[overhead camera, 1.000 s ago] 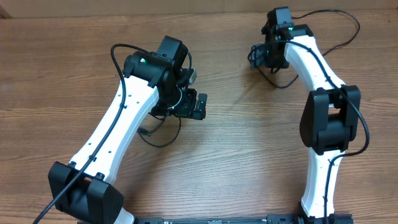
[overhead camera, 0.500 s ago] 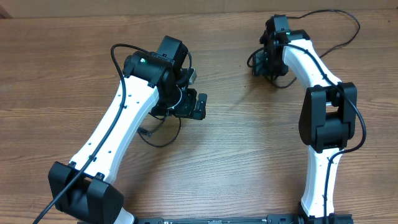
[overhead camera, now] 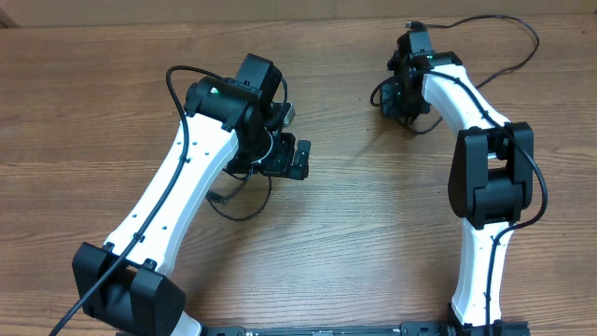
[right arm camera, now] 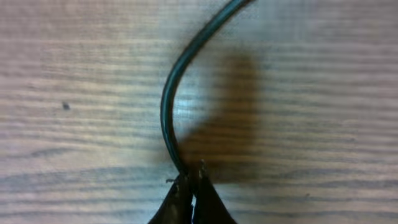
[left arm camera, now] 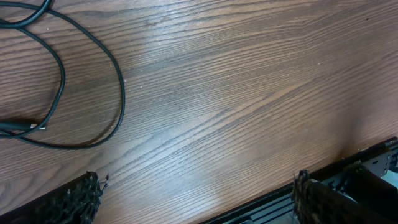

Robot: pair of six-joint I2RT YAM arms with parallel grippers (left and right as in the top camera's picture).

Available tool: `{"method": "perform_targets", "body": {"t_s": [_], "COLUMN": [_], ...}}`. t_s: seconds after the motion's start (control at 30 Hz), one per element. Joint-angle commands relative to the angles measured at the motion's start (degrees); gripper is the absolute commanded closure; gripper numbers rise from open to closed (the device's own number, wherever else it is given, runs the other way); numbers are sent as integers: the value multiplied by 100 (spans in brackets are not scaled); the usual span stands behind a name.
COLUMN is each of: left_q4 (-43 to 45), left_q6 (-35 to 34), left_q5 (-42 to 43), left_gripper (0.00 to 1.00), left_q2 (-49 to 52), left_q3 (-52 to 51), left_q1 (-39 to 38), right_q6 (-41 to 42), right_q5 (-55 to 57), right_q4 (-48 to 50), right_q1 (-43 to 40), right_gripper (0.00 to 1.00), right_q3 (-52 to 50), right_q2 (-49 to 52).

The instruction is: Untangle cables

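At the table's far right, draw the cable pinched tight in the right gripper slowly outward and low, and keep the left gripper, spread wide and empty, still above the table.

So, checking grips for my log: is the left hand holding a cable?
No, the left hand is open over the table, and the cable lies apart from its fingers.
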Motion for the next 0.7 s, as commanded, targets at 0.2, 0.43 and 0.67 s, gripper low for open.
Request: {"method": "perform_targets", "body": {"t_s": [0.2,0.43,0.67], "left_q4": [2,2,2], "left_q6": [-81,-81,-81], "left_q5": [-20,-20,-20], "left_gripper": [1,0,1], "left_q2": [17,17,17], "left_q3": [63,63,63], "left_q1": [-7,-4,-4], "right_q6": [509,520,-461], "right_q5": [-28,-179,-295], "right_q4": [157,-240,-590], "right_q1": [-94,-275,-190], "right_gripper": [96,85,65], "right_q3": [352,914,684], "right_q2": [15,15,39]}}
